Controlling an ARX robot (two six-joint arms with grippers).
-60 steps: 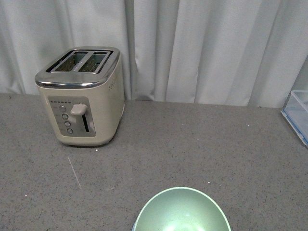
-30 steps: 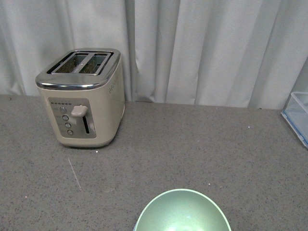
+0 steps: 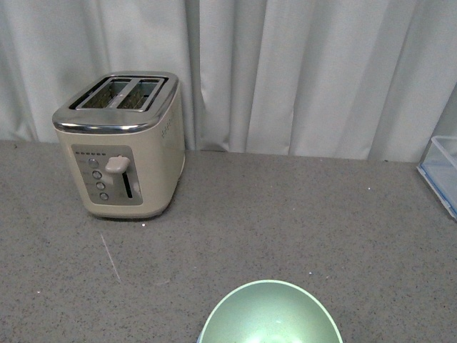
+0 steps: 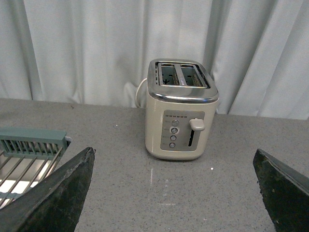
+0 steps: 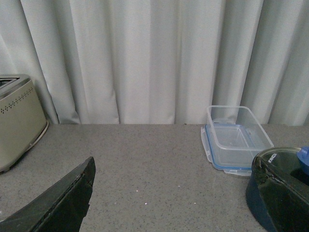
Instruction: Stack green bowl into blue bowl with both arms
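Observation:
The green bowl (image 3: 270,318) sits at the near edge of the front view, cut off by the frame, with its pale mint inside facing up. The blue bowl is out of view. Neither arm appears in the front view. In the left wrist view my left gripper (image 4: 171,203) is open over bare grey countertop, its dark fingers (image 4: 58,193) spread far apart and holding nothing. In the right wrist view my right gripper (image 5: 169,203) is open too, with only countertop between its fingers (image 5: 58,203).
A cream toaster (image 3: 125,143) stands at the back left before the grey curtain (image 3: 300,71). A clear lidless container (image 5: 235,137) rests at the right. A wire rack (image 4: 29,154) lies left of the toaster. A dark round object with a blue knob (image 5: 289,166) sits by the right finger.
In the front view the green bowl has not moved. The toaster and the rest stay put.

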